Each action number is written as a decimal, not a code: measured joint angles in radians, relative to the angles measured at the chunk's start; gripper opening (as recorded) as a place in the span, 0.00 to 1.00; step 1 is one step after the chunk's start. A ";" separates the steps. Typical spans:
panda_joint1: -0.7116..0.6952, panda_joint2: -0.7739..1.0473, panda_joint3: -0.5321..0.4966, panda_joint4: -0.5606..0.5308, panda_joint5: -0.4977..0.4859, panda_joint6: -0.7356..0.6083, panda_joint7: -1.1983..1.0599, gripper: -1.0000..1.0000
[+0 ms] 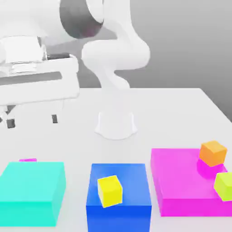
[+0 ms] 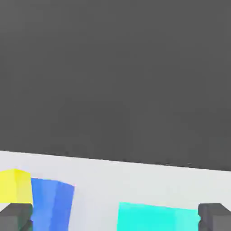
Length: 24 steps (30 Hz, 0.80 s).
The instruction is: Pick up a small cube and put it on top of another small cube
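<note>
White tabletop (image 1: 181,108) held the pink cube (image 1: 27,160) behind the cyan block (image 1: 31,190), awaiting the wide-open gripper (image 2: 115,216).

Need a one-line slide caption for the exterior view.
White Panda arm behind three big blocks, cyan, blue, magenta; tiny magenta-pink cube behind the cyan one.

Simulated tabletop scene, plain white table (image 1: 181,108), flat grey backdrop
</note>
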 joint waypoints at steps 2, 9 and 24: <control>-0.019 0.072 -0.033 -0.028 0.030 0.034 -0.090 0.50; -0.154 0.284 -0.100 -0.128 0.015 0.167 -0.308 0.50; -0.393 0.521 0.196 -0.075 0.352 0.317 -0.587 0.00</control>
